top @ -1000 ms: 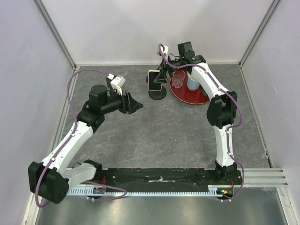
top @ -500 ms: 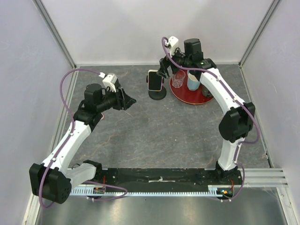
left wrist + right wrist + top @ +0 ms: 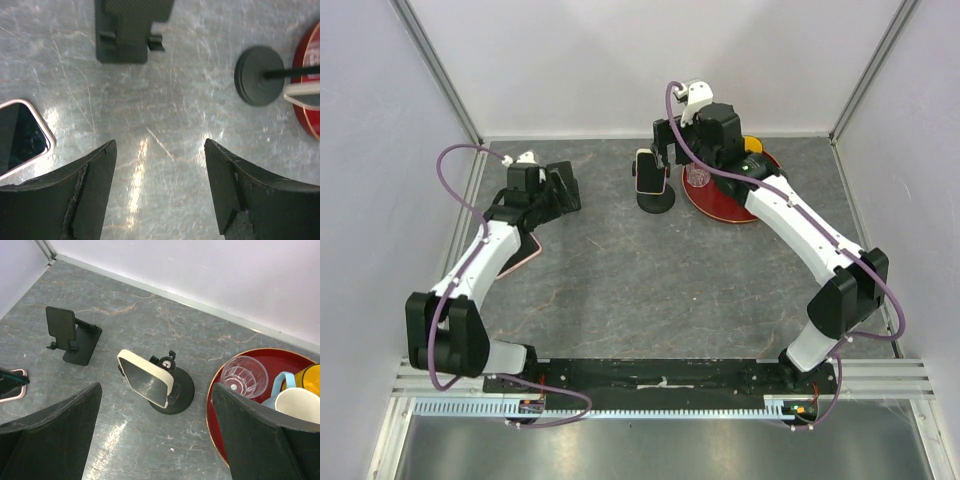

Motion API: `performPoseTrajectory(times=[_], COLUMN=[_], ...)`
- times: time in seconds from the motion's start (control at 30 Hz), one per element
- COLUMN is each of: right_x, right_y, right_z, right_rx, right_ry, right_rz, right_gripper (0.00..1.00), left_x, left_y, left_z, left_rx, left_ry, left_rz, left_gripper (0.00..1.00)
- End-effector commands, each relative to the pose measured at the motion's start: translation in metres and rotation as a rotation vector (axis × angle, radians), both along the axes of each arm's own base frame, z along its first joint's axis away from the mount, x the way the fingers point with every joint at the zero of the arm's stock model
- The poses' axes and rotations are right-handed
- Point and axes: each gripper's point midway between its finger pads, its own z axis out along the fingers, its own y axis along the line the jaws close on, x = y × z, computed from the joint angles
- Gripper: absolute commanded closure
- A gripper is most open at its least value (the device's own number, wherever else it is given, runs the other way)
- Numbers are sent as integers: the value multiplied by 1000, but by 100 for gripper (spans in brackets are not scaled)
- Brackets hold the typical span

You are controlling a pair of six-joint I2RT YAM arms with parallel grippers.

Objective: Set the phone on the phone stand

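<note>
Phone (image 3: 20, 132) lying flat, left gripper (image 3: 157, 150) swung back toward phone stand (image 3: 127, 30), spread empty, right gripper (image 3: 156, 389) lifted, spread empty.

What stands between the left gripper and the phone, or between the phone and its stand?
Nothing visible. The open left gripper hovers beside the phone; only bare table separates the phone from the phone stand.
</note>
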Motion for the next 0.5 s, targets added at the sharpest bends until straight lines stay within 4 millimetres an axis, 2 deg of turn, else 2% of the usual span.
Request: performPoseTrajectory(times=[0.0,0.07,0.1,0.17,0.2,0.3,0.33,0.37,0.43,0.47], right_x=[-4,-12,-15,-20,-22,-28,-28,-28,-27,-27], right_y=[-6,-5,-5,-11,-12,-24,-29,-32,-40,-40], right_z=[42,47,41,50,48,54,54,56,54,51], right_rx=[147,127,116,93,79,53,24,13,-18,-26], right_ry=[-85,-120,-119,-165,-175,-211,-226,-236,-247,-247], right_rz=[-23,21,35,41,44,18,8,-2,-29,-32], right_gripper=[2,2,2,2,2,2,2,2,2,2], left_x=[45,64,77,91,107,126,130,136,143,149], left_y=[19,29,41,52,50,54,56,54,49,42], left_z=[32,34,30,22,16,14,3,9,0,4], left_rx=[22,158,231,326,342,394,401,395,382,372], left_ry=[-102,-156,-146,-117,-108,-114,-83,-88,-78,-98], left_rz=[110,61,94,94,75,75,83,74,48,15], left_gripper=[20,20,18,14,14,10,9,9,9,9])
